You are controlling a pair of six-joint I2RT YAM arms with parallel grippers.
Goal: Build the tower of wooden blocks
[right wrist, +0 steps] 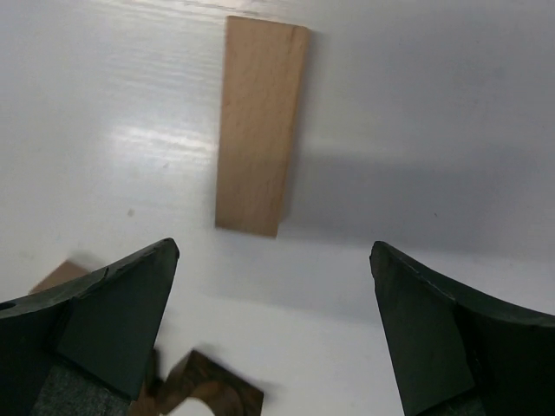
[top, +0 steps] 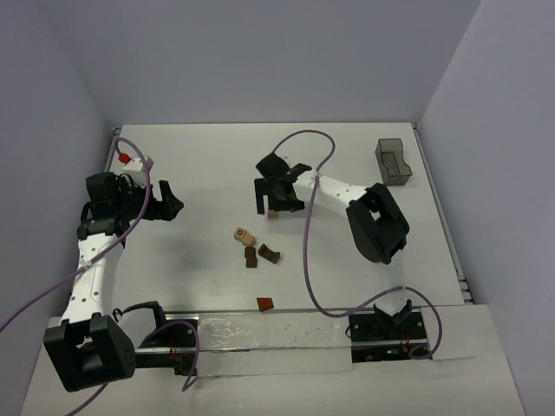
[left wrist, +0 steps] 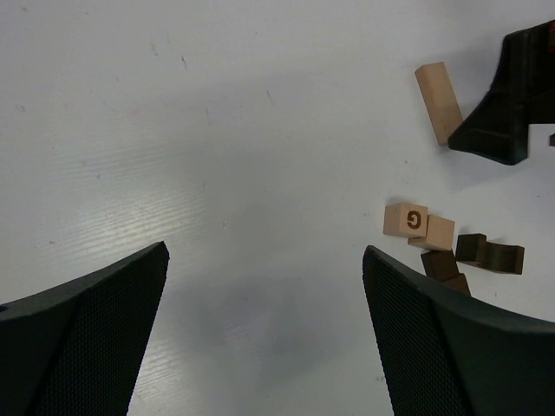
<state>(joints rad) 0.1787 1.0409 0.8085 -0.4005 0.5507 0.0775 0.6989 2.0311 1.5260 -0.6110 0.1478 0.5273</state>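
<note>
While hanging spread wide over the plank (right wrist: 260, 126), gripping nothing with the right gripper (right wrist: 273, 251); holding the left gripper (left wrist: 264, 251) just as wide and empty, well off to the left. Judging this an early step: seeing no tower yet, only blocks loose in mid-table (top: 199, 165), with the plank farthest back, the cube (left wrist: 406, 219) touching a second tan piece, dark pieces (left wrist: 490, 254) just beside, a reddish one (top: 264, 303) nearer the bases. Likely calling next for lowering around the plank and closing across its narrow width. Losing some dark pieces behind the left finger; failing to make out their shapes or count.
</note>
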